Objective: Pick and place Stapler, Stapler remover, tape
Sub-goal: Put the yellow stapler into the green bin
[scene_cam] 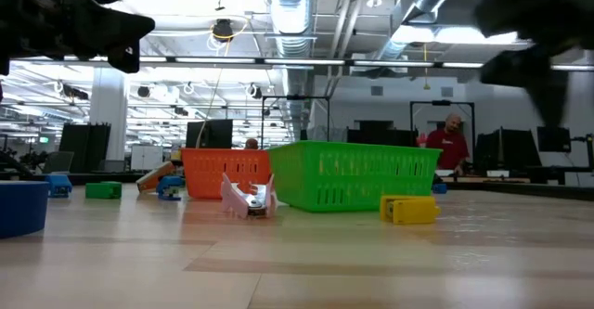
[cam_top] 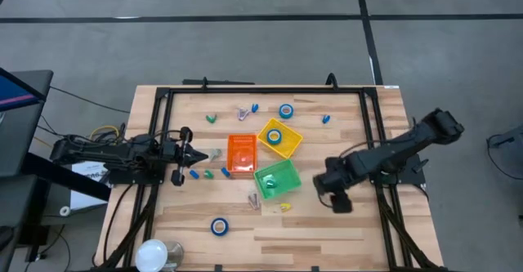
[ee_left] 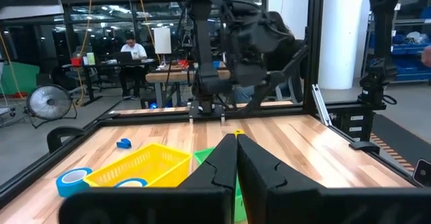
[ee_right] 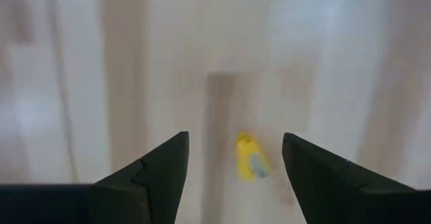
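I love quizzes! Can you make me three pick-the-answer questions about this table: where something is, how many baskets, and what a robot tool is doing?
1. Where is the yellow stapler?
A. In the orange basket
B. On the table beside the green basket
C. In the yellow basket

2. How many coloured baskets?
A. One
B. Three
C. Five

3. The right tool is:
A. Open
B. Shut on tape
C. Holding a basket

Answers: 1 B, it lies on bare wood; 2 B, orange, yellow, green; 3 A, its fingers stand apart, empty.

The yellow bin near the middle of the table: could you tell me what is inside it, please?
The yellow bin holds one roll of blue tape with a white core, seen from above. Whether anything lies under that roll cannot be seen; the rest of the bin's floor looks bare.
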You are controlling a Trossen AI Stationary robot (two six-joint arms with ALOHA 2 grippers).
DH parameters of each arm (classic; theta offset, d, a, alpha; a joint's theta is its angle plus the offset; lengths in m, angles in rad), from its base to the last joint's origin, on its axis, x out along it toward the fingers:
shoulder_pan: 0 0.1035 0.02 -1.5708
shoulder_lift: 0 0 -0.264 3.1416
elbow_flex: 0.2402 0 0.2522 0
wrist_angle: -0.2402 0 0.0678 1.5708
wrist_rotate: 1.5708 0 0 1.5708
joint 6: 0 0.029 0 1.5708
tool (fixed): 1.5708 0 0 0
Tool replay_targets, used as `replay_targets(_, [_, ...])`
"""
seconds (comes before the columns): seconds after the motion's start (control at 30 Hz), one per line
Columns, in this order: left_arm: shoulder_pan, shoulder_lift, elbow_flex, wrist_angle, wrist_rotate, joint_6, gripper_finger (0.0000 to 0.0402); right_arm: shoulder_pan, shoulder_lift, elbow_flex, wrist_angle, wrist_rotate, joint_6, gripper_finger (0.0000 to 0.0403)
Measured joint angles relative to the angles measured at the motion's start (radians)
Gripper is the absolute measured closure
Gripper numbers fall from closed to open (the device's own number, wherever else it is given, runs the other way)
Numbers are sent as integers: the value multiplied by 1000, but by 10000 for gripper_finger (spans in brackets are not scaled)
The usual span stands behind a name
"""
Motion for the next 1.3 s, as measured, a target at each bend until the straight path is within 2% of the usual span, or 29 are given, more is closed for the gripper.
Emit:
replay_targets(0.3, [0, 11, 0, 3, 0, 0, 398, 86, -40, -90, -5, -5, 8, 172])
replay_targets(0.6, [0, 16, 0, 3, 0, 0, 398, 59, -38, -147, 41, 3, -11, 177])
replay_targets(0.97, [0, 22, 0, 2, 0, 0, 398, 44, 88, -151, 75, 20, -63, 177])
replay_targets(1.3, [0, 27, 0, 4, 0, 0, 398, 41, 128, -153, 74, 21, -88, 178])
